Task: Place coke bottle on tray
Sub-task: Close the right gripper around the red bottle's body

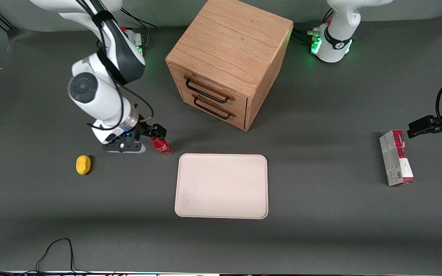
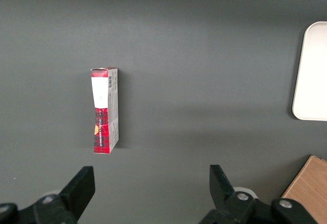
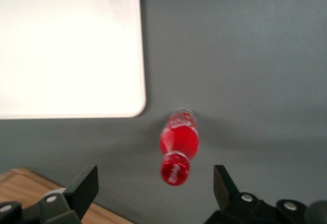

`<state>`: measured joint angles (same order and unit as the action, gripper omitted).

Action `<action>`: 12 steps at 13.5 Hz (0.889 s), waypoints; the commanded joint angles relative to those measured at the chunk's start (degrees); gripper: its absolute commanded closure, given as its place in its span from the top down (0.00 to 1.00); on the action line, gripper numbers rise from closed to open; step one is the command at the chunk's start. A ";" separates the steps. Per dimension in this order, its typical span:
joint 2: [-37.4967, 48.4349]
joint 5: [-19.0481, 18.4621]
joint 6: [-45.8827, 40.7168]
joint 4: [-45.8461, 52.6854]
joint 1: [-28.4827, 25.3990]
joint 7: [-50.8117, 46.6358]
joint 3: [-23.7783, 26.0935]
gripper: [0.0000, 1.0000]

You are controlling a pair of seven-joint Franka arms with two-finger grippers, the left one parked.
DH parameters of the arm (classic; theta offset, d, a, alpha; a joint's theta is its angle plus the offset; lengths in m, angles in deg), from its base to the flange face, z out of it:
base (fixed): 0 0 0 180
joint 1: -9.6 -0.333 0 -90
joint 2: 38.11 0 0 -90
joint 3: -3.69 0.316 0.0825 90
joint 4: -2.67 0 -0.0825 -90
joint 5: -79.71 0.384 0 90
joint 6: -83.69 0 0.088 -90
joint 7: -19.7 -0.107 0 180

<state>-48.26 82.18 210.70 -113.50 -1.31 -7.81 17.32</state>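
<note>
Red coke bottle, cream-white tray, yellow sponge, red-and-grey carton.

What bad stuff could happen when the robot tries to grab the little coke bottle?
The coke bottle is small and stands upright on the table, below the open fingers of the gripper but not yet held. If one finger reaches it first, the bottle might tip and roll. It also stands close to a corner of the tray, so a low carry could catch its base on the tray's raised rim.
</note>
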 commanded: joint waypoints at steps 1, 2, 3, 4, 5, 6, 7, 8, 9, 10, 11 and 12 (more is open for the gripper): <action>3.55 -3.68 4.38 -7.99 0.28 -2.80 0.78 1.00; 3.55 -3.78 6.57 -9.49 0.28 -3.07 0.86 1.00; 3.29 -3.78 8.33 -10.38 0.28 -3.16 0.87 1.00; 2.94 -3.78 9.30 -10.38 0.28 -3.42 0.87 1.00; 2.68 -3.78 10.44 -10.38 0.28 -3.42 0.87 0.99; 2.15 -3.78 11.85 -10.30 0.28 -3.42 0.87 0.99; 1.28 -3.78 13.86 -10.30 0.28 -3.34 0.87 0.92; 0.48 -3.78 15.27 -10.30 0.28 -3.34 0.87 0.76; 0.39 -3.78 15.46 -10.21 0.28 -3.42 0.87 0.57; 0.21 -3.78 15.46 -10.21 0.28 -3.34 0.87 0.41; 0.21 -3.78 15.38 -10.21 0.28 -3.34 0.87 0.28; 0.13 -3.78 15.29 -10.12 0.28 -3.42 0.87 0.19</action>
<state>-48.15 79.50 225.03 -123.36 -1.31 -9.37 17.74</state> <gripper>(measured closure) 0.559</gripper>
